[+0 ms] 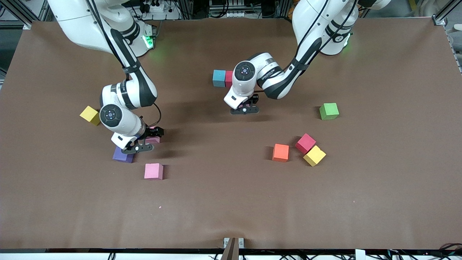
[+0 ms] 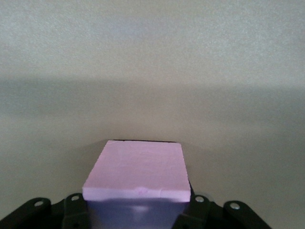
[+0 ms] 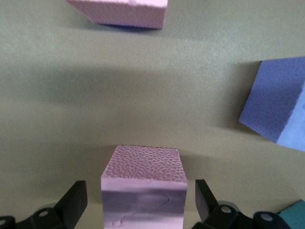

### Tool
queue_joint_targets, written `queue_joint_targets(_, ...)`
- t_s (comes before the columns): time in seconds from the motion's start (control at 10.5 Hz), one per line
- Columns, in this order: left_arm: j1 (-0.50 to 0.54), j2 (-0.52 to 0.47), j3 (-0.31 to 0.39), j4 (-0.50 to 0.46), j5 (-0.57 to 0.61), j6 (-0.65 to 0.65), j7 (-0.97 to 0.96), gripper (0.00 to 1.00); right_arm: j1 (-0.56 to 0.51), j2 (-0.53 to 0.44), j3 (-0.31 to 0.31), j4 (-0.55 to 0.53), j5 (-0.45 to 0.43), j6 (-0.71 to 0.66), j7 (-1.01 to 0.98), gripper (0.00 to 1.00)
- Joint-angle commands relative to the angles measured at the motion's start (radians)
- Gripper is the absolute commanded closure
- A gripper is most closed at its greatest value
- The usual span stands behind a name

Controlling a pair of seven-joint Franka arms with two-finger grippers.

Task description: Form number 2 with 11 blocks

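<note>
My left gripper (image 1: 244,109) is shut on a pink block (image 2: 138,169), low over the middle of the table; in the front view the hand hides that block. A blue block (image 1: 218,78) and a red block (image 1: 228,78) sit side by side close by, nearer the arms' bases. My right gripper (image 1: 148,141) is open and straddles a second pink block (image 3: 141,169) on the table, with a gap on each side. A purple block (image 1: 122,155) lies beside it and a third pink block (image 1: 153,171) nearer the camera.
A yellow block (image 1: 90,115) lies toward the right arm's end. An orange block (image 1: 280,152), a red block (image 1: 305,143) and a yellow block (image 1: 314,155) cluster toward the left arm's end. A green cube (image 1: 328,111) stands apart, farther from the camera than that cluster.
</note>
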Motion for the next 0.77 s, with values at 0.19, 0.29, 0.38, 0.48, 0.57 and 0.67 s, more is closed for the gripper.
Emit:
queue_joint_targets(0.19, 0.005, -0.017, -0.005, -0.045, 0.025, 0.040, 0.065, 0.72, -0.014, -0.029, 0.013, -0.088, -0.017, 0.089, -0.012, 0.00)
queue_joint_targets(0.29, 0.005, -0.021, -0.005, -0.049, 0.027, 0.040, 0.076, 0.72, -0.014, -0.030, 0.013, -0.088, -0.017, 0.088, -0.012, 0.24)
queue_joint_targets(0.38, 0.005, -0.022, -0.007, -0.059, 0.027, 0.040, 0.085, 0.72, -0.011, -0.032, 0.013, -0.087, -0.017, 0.079, -0.011, 0.46)
queue_joint_targets(0.48, 0.005, -0.021, -0.005, -0.060, 0.030, 0.040, 0.085, 0.72, -0.011, -0.040, 0.013, -0.084, -0.017, 0.074, -0.012, 0.58)
queue_joint_targets(0.57, 0.005, -0.021, -0.005, -0.063, 0.033, 0.037, 0.097, 0.72, -0.009, -0.043, 0.015, -0.081, -0.017, 0.073, -0.043, 0.61)
queue_joint_targets(0.67, 0.005, -0.022, -0.005, -0.068, 0.032, 0.036, 0.114, 0.72, -0.009, -0.047, 0.015, -0.073, -0.015, 0.053, -0.101, 0.61)
